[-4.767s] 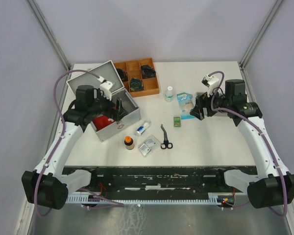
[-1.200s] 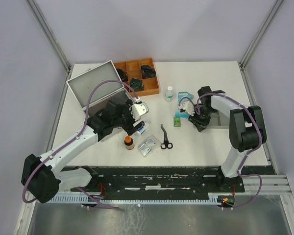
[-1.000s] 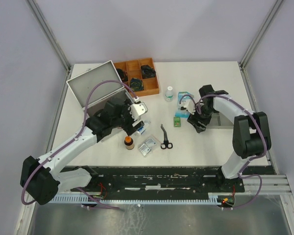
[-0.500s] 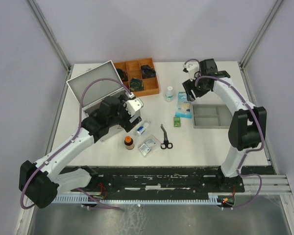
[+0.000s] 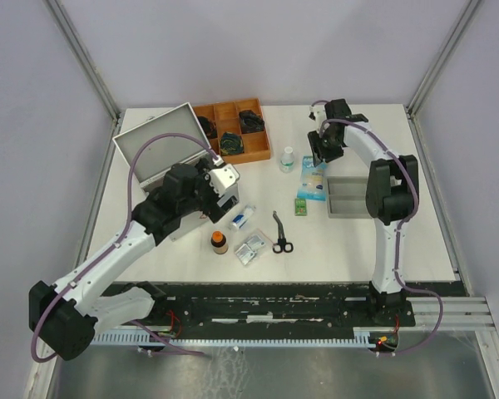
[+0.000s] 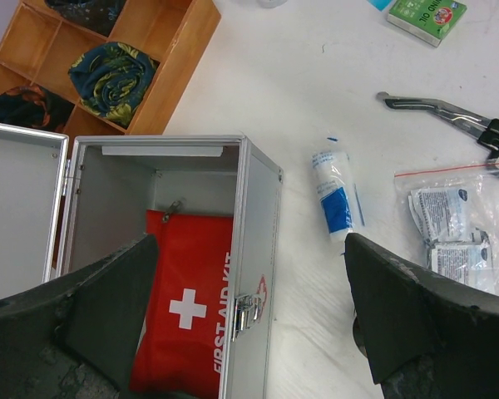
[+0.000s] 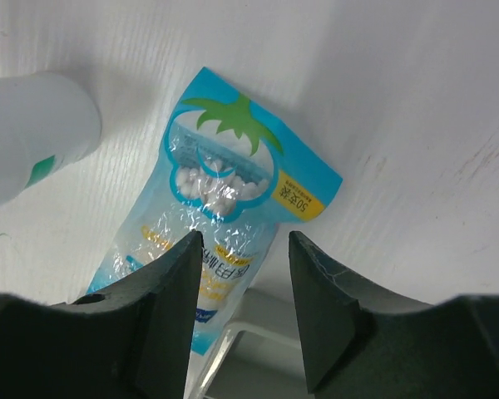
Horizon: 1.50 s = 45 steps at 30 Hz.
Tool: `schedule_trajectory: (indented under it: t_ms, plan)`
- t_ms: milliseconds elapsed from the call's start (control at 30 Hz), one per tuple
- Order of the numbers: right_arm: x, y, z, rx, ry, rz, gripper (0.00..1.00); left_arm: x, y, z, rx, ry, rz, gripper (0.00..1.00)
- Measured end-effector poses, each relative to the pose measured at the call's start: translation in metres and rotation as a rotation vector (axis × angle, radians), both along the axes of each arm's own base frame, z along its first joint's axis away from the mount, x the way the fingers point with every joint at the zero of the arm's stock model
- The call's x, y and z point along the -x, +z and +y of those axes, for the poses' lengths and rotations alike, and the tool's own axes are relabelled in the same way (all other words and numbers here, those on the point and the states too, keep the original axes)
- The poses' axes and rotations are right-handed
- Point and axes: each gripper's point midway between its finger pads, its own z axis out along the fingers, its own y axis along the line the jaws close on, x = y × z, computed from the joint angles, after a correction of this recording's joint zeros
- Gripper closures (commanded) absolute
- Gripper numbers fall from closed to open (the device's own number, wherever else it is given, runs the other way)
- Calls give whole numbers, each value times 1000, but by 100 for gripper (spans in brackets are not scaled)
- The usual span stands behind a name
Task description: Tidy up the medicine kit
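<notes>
1. The medicine kit (image 6: 263, 218) stands at the bench's (image 5: 399, 241) left, lid open, with a red first-aid pouch (image 6: 187, 307) inside.
2. The left gripper (image 6: 249, 320) hovers over the kit, fingers spread wide and empty.
3. A bandage roll (image 6: 337, 195) lies just right of the kit.
4. The right gripper (image 7: 245, 316) hangs above a blue packet (image 7: 224, 216), fingers apart.

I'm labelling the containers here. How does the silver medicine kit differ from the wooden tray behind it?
The medicine kit is silver metal, its hinged lid swung open; the wooden tray is orange-brown and lidless. The kit is one deep cavity holding a red first-aid pouch; the tray is shallow, divided into compartments with dark bundles. Both are rectangular and open-topped.
</notes>
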Motion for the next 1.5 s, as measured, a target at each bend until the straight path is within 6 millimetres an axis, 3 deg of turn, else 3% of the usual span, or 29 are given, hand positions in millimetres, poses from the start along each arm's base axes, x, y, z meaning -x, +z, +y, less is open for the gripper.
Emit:
schedule_trajectory:
  t_ms: [200, 367, 733, 967, 1100, 1500]
  plan:
    - [-9, -15, -5, -5, -36, 40, 55, 1, -2, 0, -1, -2, 5, 1]
    - [-6, -22, -6, -29, -52, 75, 63, 2, -2, 1, 0, -2, 2, 1]
    - [-4, -20, -4, -103, -55, 95, 99, 1, 3, 3, 9, 5, -11, 1]
    - [-5, -14, -6, -158, -70, 97, 99, 0, 5, 3, 14, 6, -20, 1]
    - [-8, 9, -5, -184, -70, 56, 99, 0, 6, 3, 16, 9, -25, 1]
    - [-11, 142, 0, -253, -23, -240, 99, -4, 10, 7, 17, 34, -51, 1]
